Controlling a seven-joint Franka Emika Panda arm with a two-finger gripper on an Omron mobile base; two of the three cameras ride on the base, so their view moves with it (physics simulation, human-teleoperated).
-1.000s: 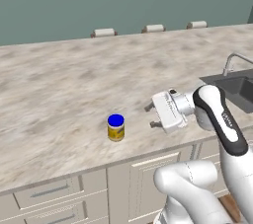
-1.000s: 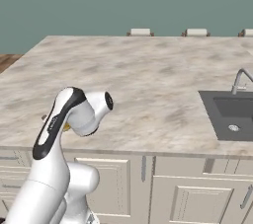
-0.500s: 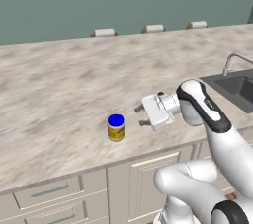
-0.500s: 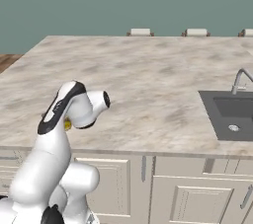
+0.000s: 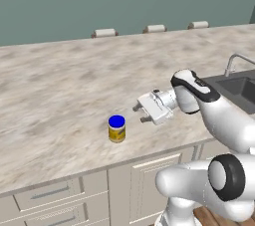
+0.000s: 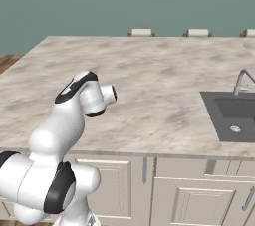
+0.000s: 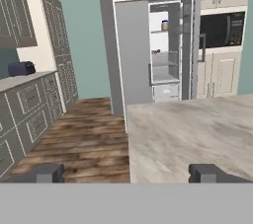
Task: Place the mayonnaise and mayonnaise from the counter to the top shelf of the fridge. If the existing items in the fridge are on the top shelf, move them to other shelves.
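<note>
Arm has swung its tool left, closer to the jar.
Jar stands upright on the surface, blue lid up; tool wide open, empty.

A home kitchen, as we read it.
We see a broad beige stone-look counter over cream panelled cabinets, with a dark sink and its faucet set into it. Across a wood plank floor we see an open grey fridge with glass shelves, a built-in microwave beside it, and grey drawers.
</note>
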